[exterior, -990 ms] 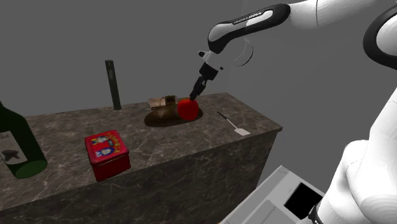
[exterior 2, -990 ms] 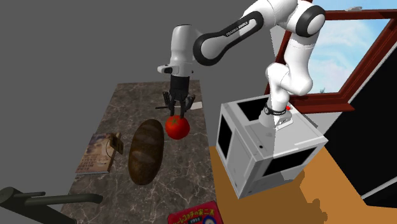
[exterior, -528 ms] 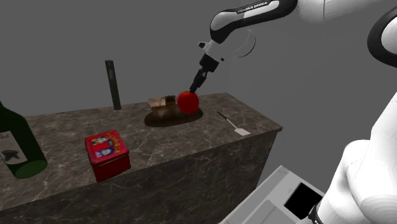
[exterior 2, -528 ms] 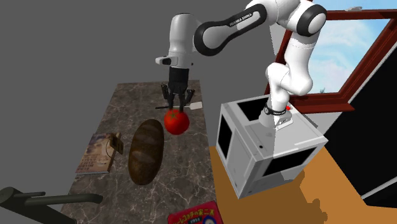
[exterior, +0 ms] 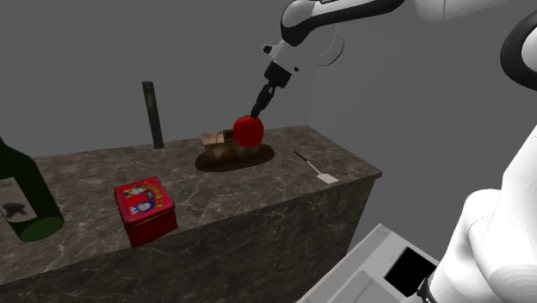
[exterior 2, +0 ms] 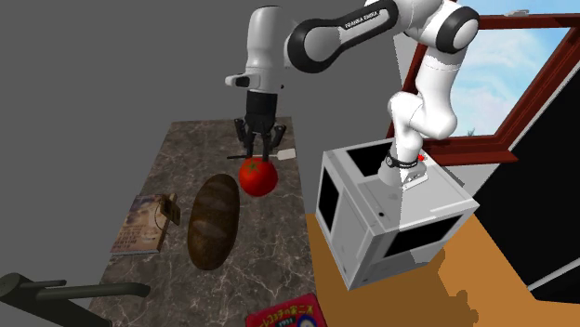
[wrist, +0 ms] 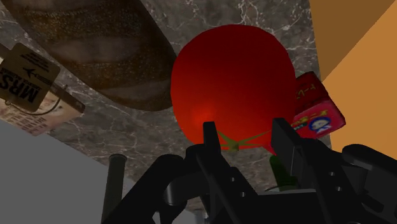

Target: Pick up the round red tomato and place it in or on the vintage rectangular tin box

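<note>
Hanging from the tool (exterior: pixel 252 110), which clasps its top, the red tomato (exterior: pixel 248 131) floats above the loaf (exterior: pixel 232 157) near the surface's (exterior: pixel 258 185) far edge in the shoulder view. The second exterior view shows it lifted beside the loaf. In the wrist view the fingers (wrist: pixel 210 137) pinch its stem end, with the tin box (wrist: pixel 316 113) beyond.

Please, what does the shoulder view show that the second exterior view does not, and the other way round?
Shoulder view, not the other: the green bottle and the red tin box seen whole. Second exterior view, not the other: the brown window frame and the orange floor. Both: the claw shut on the red tomato, held above the marble counter beside the bread loaf.
</note>
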